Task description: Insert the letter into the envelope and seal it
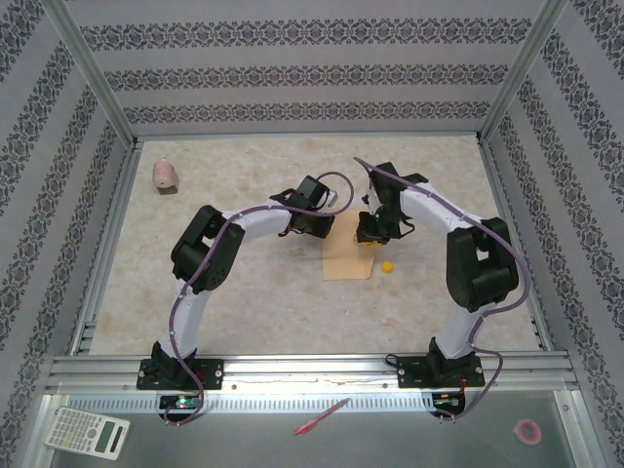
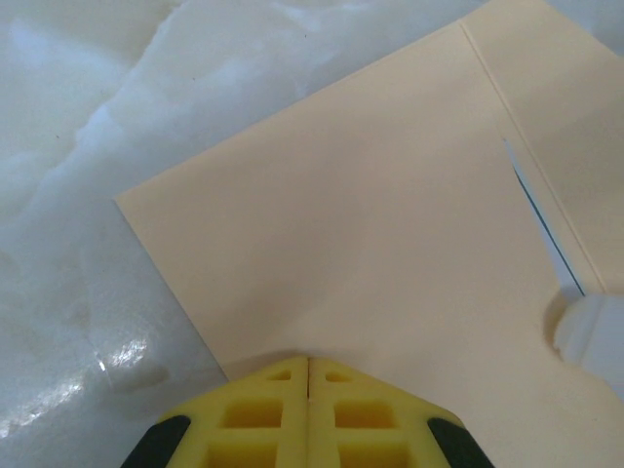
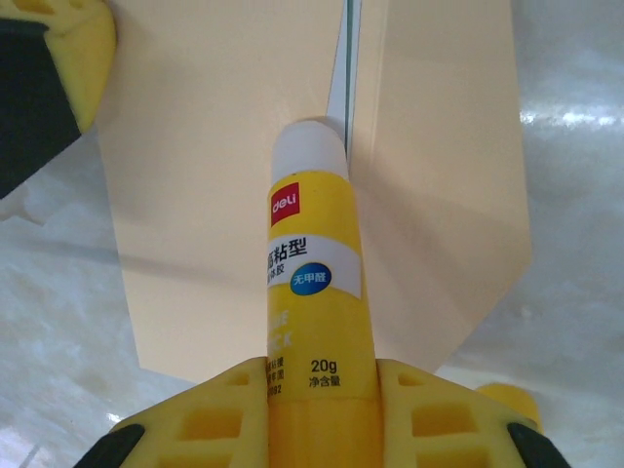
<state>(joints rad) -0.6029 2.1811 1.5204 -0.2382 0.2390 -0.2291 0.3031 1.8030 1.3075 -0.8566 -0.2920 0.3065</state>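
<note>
1. Left claw [image 2: 309,363] — pressed together, at the left edge of the envelope [image 2: 370,244] on the bench [image 2: 58,146].
2. Right claw [image 3: 322,385] pinches a glue stick [image 3: 314,283].
3. Letter [image 3: 345,68] — a green sliver; the rest hidden inside the envelope.

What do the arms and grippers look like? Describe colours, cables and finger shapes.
Both the left arm and right arm have white links, black joints, black base plates and a purple cable running along them. The left gripper and right gripper have yellow fingers moulded with square recesses, black at the outer edges.
</note>
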